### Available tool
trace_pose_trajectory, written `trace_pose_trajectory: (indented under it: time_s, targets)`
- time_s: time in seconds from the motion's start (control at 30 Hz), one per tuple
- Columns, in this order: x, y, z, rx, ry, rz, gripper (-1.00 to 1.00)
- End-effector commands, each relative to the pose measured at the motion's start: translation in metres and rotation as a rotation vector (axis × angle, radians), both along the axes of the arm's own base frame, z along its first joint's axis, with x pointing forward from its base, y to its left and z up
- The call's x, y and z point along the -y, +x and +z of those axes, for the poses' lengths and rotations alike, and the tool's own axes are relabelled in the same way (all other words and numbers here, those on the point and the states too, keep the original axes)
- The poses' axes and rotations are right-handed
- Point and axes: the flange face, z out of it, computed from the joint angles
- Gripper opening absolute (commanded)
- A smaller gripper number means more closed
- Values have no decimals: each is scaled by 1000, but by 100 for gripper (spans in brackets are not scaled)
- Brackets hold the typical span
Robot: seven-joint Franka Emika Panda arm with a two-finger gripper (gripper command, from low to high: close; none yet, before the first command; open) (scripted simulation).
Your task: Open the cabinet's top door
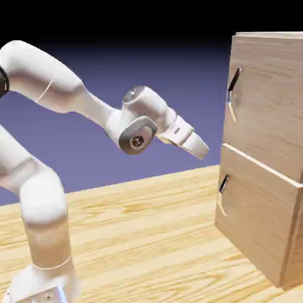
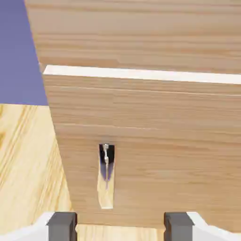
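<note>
The cabinet [image 1: 266, 195] is a tall light wood-grain box at the exterior view's right. Its top door [image 1: 266, 100] carries a slim dark bar handle [image 1: 233, 89] near its left edge. My gripper [image 1: 202, 149] hangs in the air left of the cabinet, between the heights of the two handles, touching nothing. In the hand view my gripper [image 2: 120, 228] is open, its grey fingertips [image 2: 62, 226] wide apart with nothing between them. That view looks at the lower panel's handle [image 2: 106, 160], with the top door [image 2: 141, 33] above a pale ledge; the top door's own handle is out of that view.
The lower panel [image 1: 254, 231] juts out a little beyond the top door and bears a like handle [image 1: 223, 185]. The wooden table [image 1: 148, 237] stretches between my arm's base [image 1: 44, 278] and the cabinet.
</note>
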Motion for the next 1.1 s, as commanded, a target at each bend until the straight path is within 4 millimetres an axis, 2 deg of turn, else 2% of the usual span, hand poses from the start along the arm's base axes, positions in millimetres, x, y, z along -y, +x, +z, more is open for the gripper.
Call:
trace_pose_trajectory:
  time_s: [0.0,0.17,0.37,0.5,0.6,0.73,0.83,0.93,1.07]
  targets:
    - [5,4,-14,-43,31,-15,0]
    - [26,14,-89,-252,154,-101,0]
    - [51,7,-173,-466,234,-233,0]
    - [72,-6,-216,-566,250,-335,0]
    - [89,-16,-239,-612,244,-415,0]
    - [114,-28,-256,-626,217,-520,0]
    - [133,-33,-257,-600,185,-590,0]
    - [151,-33,-249,-543,147,-648,0]
    - [168,-25,-224,-419,90,-696,0]
